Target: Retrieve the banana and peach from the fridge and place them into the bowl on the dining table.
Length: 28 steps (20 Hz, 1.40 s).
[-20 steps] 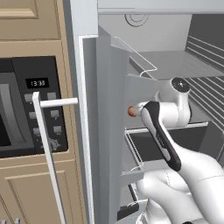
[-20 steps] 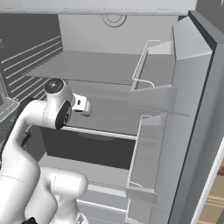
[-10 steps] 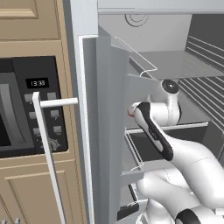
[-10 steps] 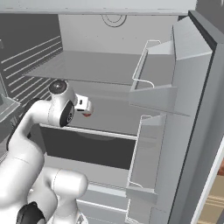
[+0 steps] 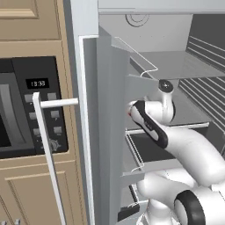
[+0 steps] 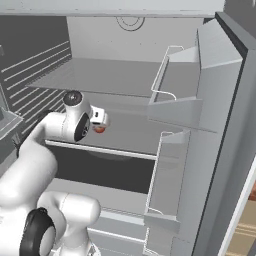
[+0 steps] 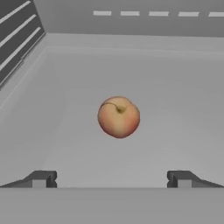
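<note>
Orange-red and round, the peach (image 7: 118, 117) sits alone on a pale grey shelf (image 7: 175, 109) inside the fridge (image 6: 220, 115), its stem dimple turned toward us in the hand view. Our tool (image 7: 111, 179) is released, its 2 dark fingertips (image 7: 41, 179) spread wide at either side, with the peach centred between them but farther back, not touching either one.

From the right base view we see our white arm (image 6: 30, 165) reaching into the open fridge at the middle shelf, and the peach (image 6: 99, 129) shows as a small orange spot just under the hand (image 6: 97, 116). From the left base view the arm (image 5: 184, 145) bends in past the open fridge door (image 5: 110, 132), whose inner bins (image 5: 140, 81) face the compartment. A black oven (image 5: 30, 110) with a lit clock sits in the tan cabinets (image 5: 35, 184) to the left, and a long white bar handle (image 5: 46, 149) crosses in front of it.
</note>
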{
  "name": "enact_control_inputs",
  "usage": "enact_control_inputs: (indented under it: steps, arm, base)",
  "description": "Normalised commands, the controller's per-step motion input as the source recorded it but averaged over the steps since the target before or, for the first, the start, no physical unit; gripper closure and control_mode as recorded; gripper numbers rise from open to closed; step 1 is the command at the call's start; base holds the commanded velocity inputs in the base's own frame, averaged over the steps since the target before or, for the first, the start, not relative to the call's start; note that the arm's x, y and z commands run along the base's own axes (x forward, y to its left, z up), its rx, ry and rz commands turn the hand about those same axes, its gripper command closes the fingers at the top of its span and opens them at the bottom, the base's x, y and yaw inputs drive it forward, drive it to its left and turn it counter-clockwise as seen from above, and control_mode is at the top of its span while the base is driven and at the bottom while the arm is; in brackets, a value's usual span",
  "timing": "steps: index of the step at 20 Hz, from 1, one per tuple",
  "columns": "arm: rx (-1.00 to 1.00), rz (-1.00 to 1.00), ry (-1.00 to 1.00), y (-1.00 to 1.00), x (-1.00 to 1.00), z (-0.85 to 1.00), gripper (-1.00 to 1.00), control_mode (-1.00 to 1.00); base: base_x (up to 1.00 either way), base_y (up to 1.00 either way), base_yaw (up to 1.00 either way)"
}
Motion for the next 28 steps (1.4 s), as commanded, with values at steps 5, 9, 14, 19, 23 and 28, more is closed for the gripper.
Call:
enact_control_inputs:
  steps: [5,9,14,19,23,28]
  arm:
    - [0.0,0.0,0.0,0.0,0.32,-0.16,-1.0,-1.0]
    - [0.0,0.0,0.0,0.0,0.27,-0.18,-1.0,-1.0]
    - [0.0,0.0,0.0,0.0,0.23,-0.18,-1.0,-1.0]
    - [0.0,0.0,0.0,0.0,0.2,-0.19,-1.0,-1.0]
    - [0.0,0.0,0.0,0.0,0.14,-0.19,-1.0,-1.0]
    - [0.0,0.0,0.0,0.0,0.08,-0.17,-1.0,-1.0]
  base:
    - [0.0,0.0,0.0]
    - [0.0,0.0,0.0]
    - [0.0,0.0,0.0]
    - [0.0,0.0,0.0]
    - [0.0,0.0,0.0]
    - [0.0,0.0,0.0]
